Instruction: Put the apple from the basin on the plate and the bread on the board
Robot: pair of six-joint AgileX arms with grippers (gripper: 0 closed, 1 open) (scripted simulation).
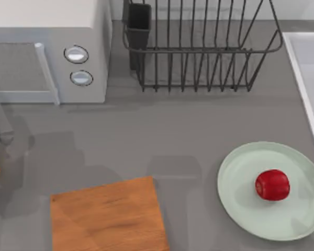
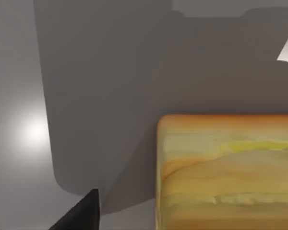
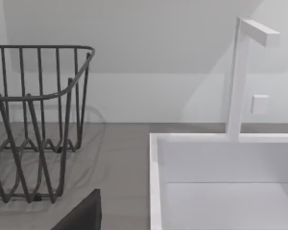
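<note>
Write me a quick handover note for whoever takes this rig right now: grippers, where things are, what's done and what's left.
Left gripper: at the table's far left edge, close over the bread; whether it has a grip can't be told.
Right gripper: over by the basin, carrying nothing visible.
Done: apple sits on the plate, front right.
Left: bread is not yet on the board, front left, which is bare.

Glossy red apple (image 1: 272,184) resting on pale mint plate (image 1: 240,204) at four o'clock; bare wooden board (image 1: 107,217) at seven o'clock; thick golden bread (image 2: 228,172) above the grey counter (image 1: 178,130); white basin (image 3: 221,191) rim at two o'clock
</note>
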